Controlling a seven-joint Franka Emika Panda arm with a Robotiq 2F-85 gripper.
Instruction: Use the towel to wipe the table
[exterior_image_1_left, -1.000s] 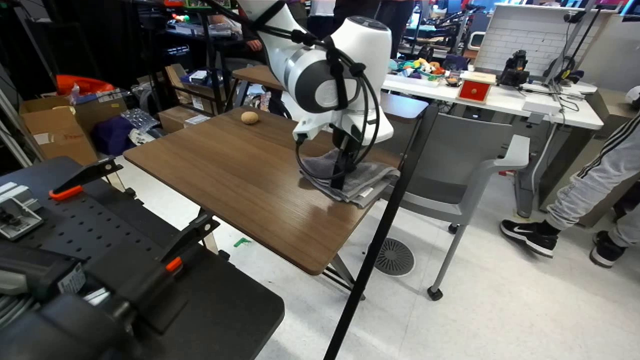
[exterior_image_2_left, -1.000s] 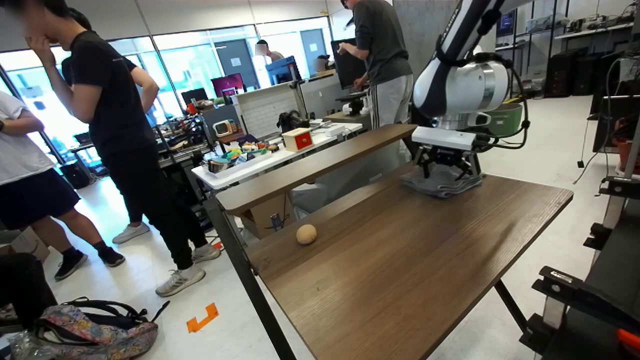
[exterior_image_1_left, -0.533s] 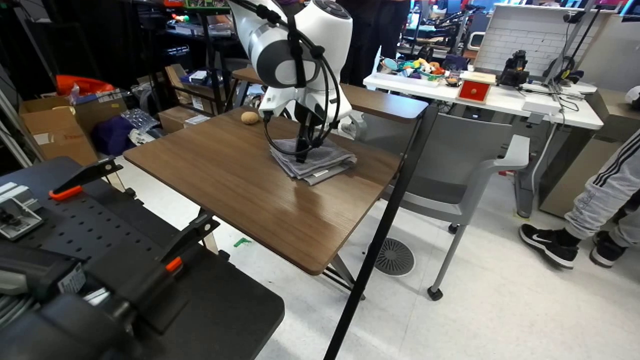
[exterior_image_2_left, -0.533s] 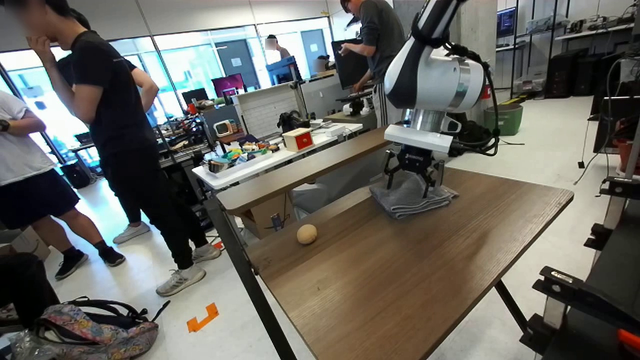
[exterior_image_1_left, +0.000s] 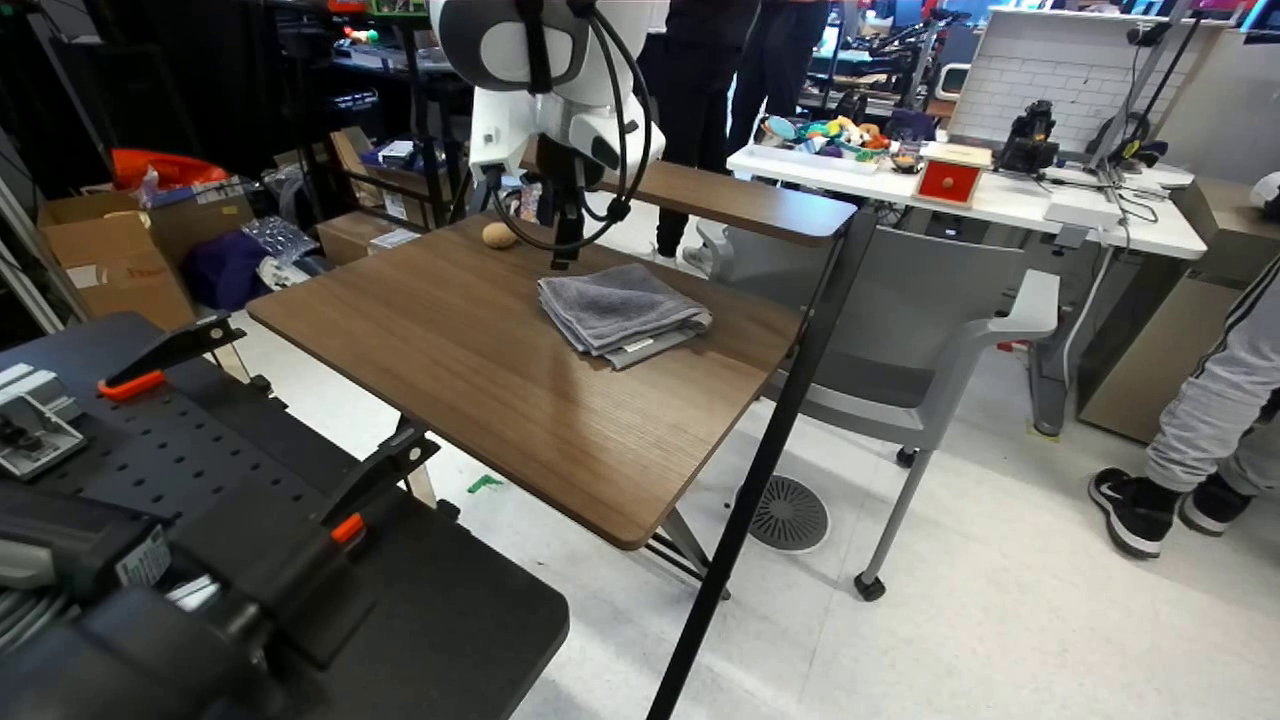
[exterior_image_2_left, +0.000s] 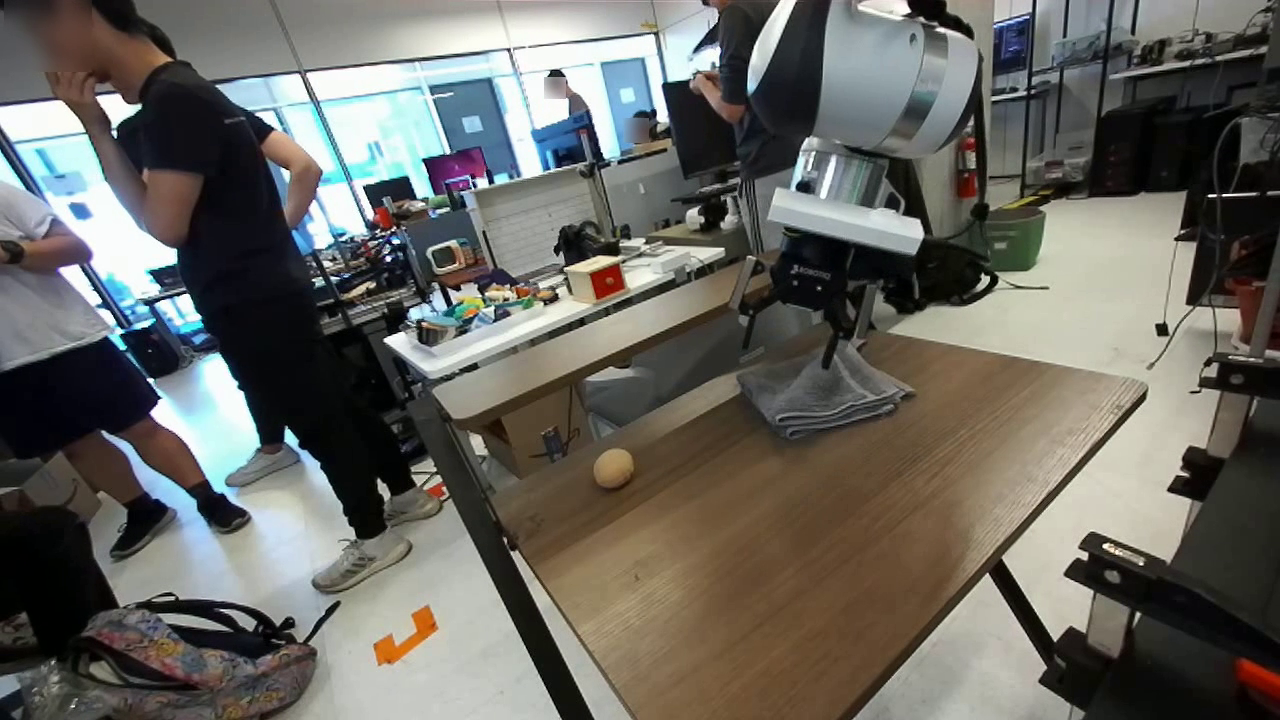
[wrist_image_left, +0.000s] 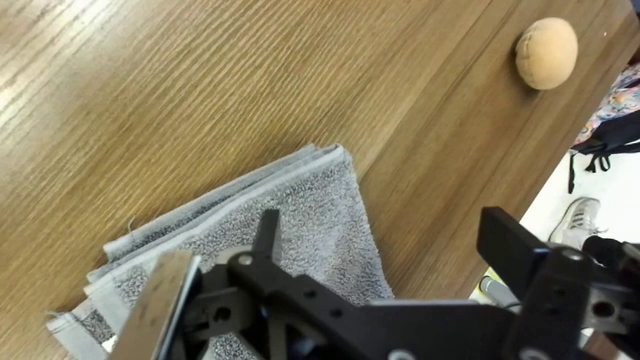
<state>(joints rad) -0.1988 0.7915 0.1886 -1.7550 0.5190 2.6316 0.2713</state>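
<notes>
The towel (exterior_image_1_left: 625, 308) is a grey folded cloth lying on the brown wood-grain table (exterior_image_1_left: 430, 310). In an exterior view the towel (exterior_image_2_left: 815, 400) shows a raised peak in its middle. My gripper (exterior_image_2_left: 787, 352) is open and empty, raised above the table by the towel's far edge. It also shows in an exterior view (exterior_image_1_left: 565, 262), left of the towel. In the wrist view the gripper's (wrist_image_left: 382, 217) fingers are wide apart; one finger is over the towel (wrist_image_left: 320, 215), the other beyond its edge, over the table (wrist_image_left: 200, 100). Part of the towel is hidden behind the gripper.
A tan round ball (wrist_image_left: 546, 53) lies on the table; it shows in both exterior views (exterior_image_1_left: 499, 235) (exterior_image_2_left: 613, 468). A higher narrow wooden shelf (exterior_image_2_left: 640, 330) runs along one long side. A black workbench (exterior_image_1_left: 460, 600) with orange clamps stands opposite. A grey chair (exterior_image_1_left: 900, 330) stands beside the table.
The towel slid across the table toward the ball with my fingers on it. My gripper then rose off the towel, fingers apart, and the towel stayed in place.
</notes>
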